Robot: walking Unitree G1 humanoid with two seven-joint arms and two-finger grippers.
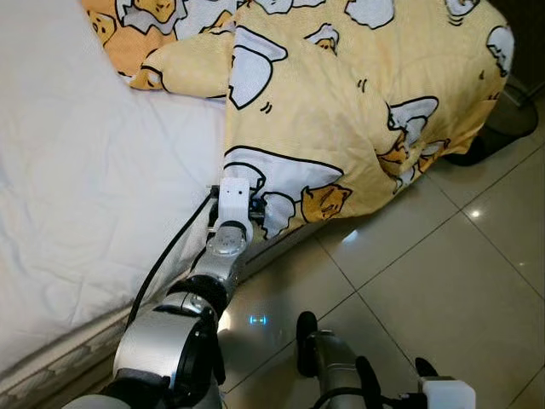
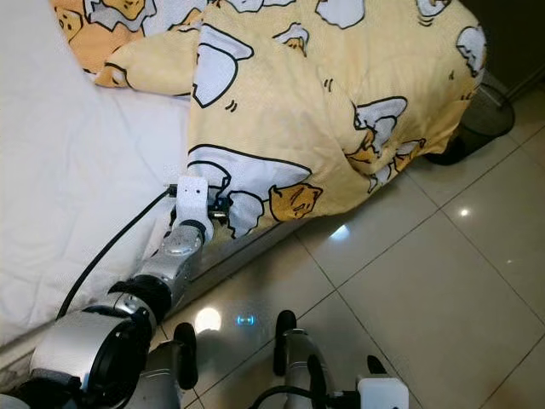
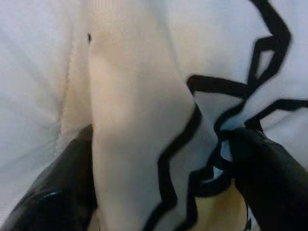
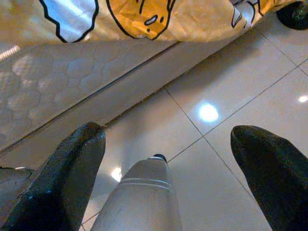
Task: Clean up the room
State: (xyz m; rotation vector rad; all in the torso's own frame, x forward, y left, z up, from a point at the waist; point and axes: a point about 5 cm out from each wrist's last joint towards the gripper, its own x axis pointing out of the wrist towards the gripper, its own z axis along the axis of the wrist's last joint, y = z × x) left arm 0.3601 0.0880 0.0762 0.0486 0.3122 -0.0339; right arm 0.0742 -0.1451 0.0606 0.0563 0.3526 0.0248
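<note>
A yellow blanket (image 1: pixel 341 102) printed with white and orange cartoon figures lies bunched over the far part of the bed and hangs down its side toward the floor. My left arm reaches to the blanket's lower hanging edge, where my left gripper (image 3: pixel 159 144) stands open. A fold of the blanket fills the gap between its two black fingers (image 3: pixel 53 192). My right gripper (image 4: pixel 168 139) is open and holds nothing. It hangs high over the tiled floor beside the bed.
The white sheet (image 1: pixel 85 170) covers the near part of the bed, and the quilted mattress side (image 4: pixel 57 96) shows beneath it. Glossy beige tiles (image 1: pixel 443 256) stretch to the right. A dark round bin (image 1: pixel 511 119) stands past the blanket's far corner.
</note>
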